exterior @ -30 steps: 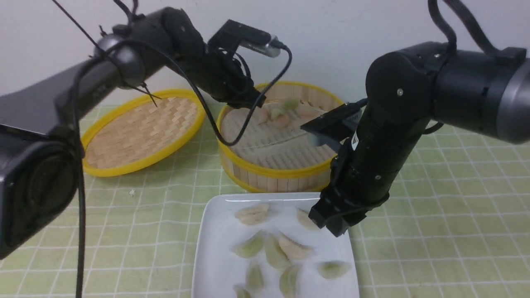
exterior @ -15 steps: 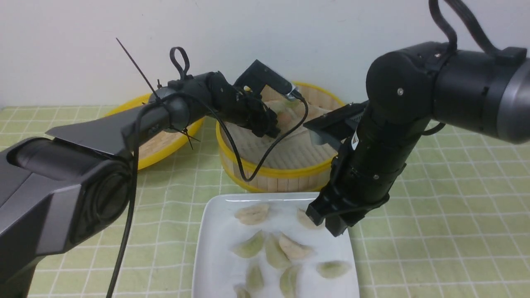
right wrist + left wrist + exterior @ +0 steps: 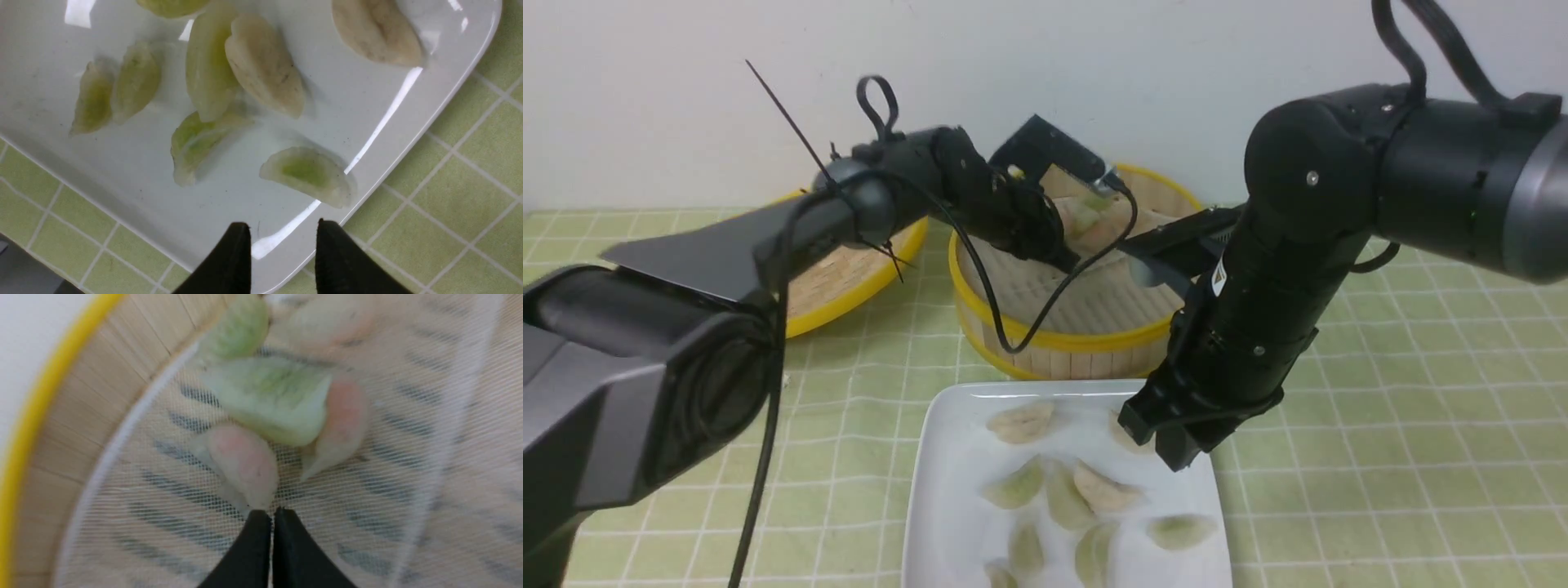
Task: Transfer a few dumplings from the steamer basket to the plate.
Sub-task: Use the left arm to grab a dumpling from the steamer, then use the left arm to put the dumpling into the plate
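Where the green checked tablecloth (image 3: 1380,457) lies nearest the camera, the white plate (image 3: 947,490) sits front and centre with several dumplings (image 3: 1066,498) scattered across it, pale green and off-white, some touching one another. Over the plate's right edge hangs the right gripper (image 3: 1168,445), its black jaws apart with nothing between them. The right wrist view shows the plate's rim through the gap and one green-filled dumpling (image 3: 306,173) lying on the plate a little beyond the tips. Just behind the plate stands the steamer basket (image 3: 1078,343), round, with slat walls and yellow rims. The left arm reaches over its near left rim, and the left gripper (image 3: 1066,261) points down inside the basket towards its far side. In the left wrist view its jaws are pressed together and empty, low over the whitish mesh liner (image 3: 367,490), with the tips just beside the end of a pinkish dumpling (image 3: 245,465). Beyond that one lie a broad green dumpling (image 3: 269,400) and a few more, clustered near the basket's far wall. To the left of the basket, the flat woven lid (image 3: 849,278) lies on the cloth, partly hidden by the left arm, and a plain pale wall (image 3: 1176,65) closes the scene.
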Controlling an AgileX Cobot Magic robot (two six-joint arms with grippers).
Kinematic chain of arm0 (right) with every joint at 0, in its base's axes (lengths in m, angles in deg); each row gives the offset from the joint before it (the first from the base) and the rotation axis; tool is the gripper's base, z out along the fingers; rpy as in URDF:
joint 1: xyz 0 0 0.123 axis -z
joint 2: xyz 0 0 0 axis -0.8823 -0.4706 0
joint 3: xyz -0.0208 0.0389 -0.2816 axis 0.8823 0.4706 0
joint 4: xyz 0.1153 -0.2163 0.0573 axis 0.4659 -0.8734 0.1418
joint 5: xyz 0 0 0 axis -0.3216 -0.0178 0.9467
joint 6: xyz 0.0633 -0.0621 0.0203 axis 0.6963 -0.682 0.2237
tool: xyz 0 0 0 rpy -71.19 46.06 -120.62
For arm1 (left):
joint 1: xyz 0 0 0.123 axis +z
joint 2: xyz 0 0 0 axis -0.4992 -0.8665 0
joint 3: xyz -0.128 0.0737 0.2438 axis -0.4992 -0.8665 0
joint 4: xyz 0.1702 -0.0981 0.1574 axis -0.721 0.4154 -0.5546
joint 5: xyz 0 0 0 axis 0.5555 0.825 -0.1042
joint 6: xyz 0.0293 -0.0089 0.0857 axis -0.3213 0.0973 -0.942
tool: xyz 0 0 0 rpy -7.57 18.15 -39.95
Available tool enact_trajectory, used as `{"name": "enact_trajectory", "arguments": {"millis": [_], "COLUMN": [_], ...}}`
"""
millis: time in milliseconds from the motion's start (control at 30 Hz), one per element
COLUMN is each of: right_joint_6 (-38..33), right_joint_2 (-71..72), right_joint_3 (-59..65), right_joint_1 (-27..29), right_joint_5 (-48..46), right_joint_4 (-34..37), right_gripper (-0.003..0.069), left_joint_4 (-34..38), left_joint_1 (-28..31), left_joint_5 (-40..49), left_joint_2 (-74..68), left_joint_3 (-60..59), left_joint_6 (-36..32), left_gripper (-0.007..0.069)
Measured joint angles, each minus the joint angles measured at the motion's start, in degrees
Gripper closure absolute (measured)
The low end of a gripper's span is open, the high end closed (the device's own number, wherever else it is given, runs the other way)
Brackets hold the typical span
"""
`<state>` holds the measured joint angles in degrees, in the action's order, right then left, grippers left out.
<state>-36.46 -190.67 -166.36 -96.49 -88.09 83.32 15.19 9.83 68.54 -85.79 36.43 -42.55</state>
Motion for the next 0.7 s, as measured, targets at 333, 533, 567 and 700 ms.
{"name": "enact_trajectory", "arguments": {"millis": [333, 533, 567, 700], "right_joint_6": [-0.3, -2.4, -2.4, -2.6], "right_joint_2": [0.0, 1.0, 1.4, 2.8], "right_joint_3": [0.0, 0.0, 0.0, 0.0], "right_joint_1": [0.0, 0.0, 0.0, 0.0], "right_joint_5": [0.0, 0.0, 0.0, 0.0], "right_joint_4": [0.0, -0.2, -0.2, -0.3], "right_gripper": [0.0447, 0.0447, 0.0447, 0.0447], "left_joint_4": [-3.5, -3.9, -4.0, -4.0], "left_joint_1": [0.9, 0.8, 0.8, 0.8], "left_joint_5": [19.5, 33.9, 34.2, 31.5], "left_joint_2": [16.6, 23.3, 23.6, 23.0], "left_joint_3": [0.0, 0.0, 0.0, 0.0], "left_joint_6": [5.9, 6.2, 6.2, 6.2], "left_gripper": [0.0631, 0.0631, 0.0631, 0.0631]}}
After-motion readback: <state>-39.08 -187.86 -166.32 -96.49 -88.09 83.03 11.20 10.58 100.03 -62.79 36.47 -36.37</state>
